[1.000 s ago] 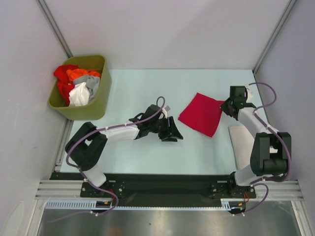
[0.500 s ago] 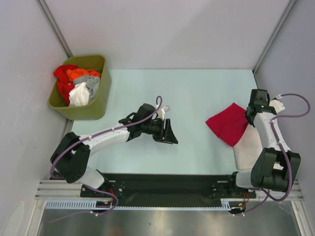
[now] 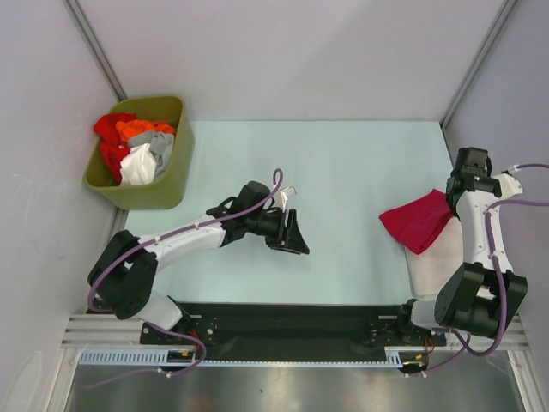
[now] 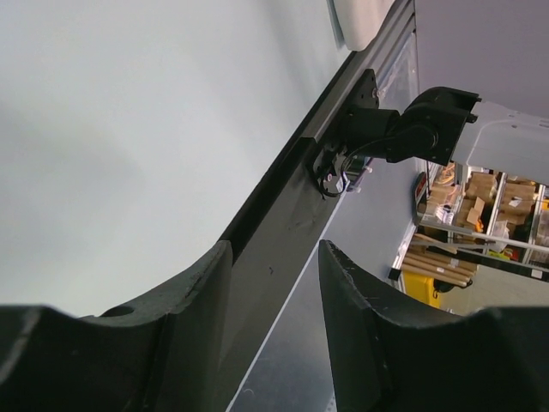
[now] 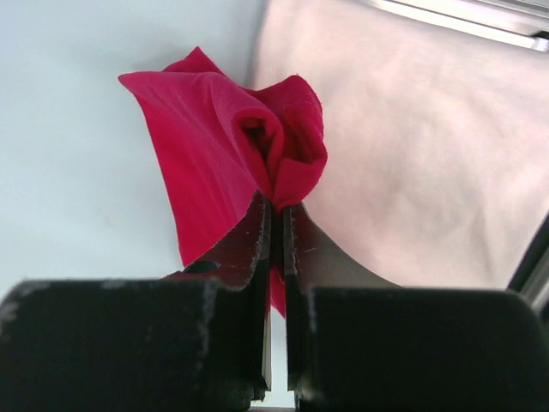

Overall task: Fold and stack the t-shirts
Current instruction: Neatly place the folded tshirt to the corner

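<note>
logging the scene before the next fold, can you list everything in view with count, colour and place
crimson t-shirt: one, crimson, bunched, pinched in the right tool at the table's right side
off-white t-shirt: one, off-white, flat on the table's right near side, below the crimson one
bin t-shirts: crumpled heap, count unclear, red, orange, grey and white, inside the bin
bin: one, olive green, at the table's far left corner
table: one, pale blue-green, under everything
left tool: one, black, open and empty, over the table's middle
right tool: one, black, shut on the crimson t-shirt
</note>
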Controlling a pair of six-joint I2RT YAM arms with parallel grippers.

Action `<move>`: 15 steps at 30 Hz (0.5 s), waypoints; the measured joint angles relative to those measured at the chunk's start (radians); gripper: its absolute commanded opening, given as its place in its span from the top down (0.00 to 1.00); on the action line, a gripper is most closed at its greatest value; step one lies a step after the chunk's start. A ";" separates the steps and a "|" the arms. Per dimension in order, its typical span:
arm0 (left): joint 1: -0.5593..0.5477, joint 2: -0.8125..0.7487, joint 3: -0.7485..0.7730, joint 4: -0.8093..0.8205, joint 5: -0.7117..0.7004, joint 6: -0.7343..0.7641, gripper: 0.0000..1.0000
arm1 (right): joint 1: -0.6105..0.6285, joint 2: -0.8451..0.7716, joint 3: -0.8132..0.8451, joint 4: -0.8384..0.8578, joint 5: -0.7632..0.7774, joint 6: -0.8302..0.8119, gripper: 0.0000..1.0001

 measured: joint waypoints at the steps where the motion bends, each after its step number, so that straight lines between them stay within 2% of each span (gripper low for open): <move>1: 0.001 0.000 0.000 0.000 0.003 0.001 0.50 | -0.011 -0.002 0.001 -0.014 0.002 0.010 1.00; 15: 0.027 0.025 0.000 0.002 0.061 0.016 0.50 | -0.097 -0.004 0.046 -0.089 0.012 0.066 1.00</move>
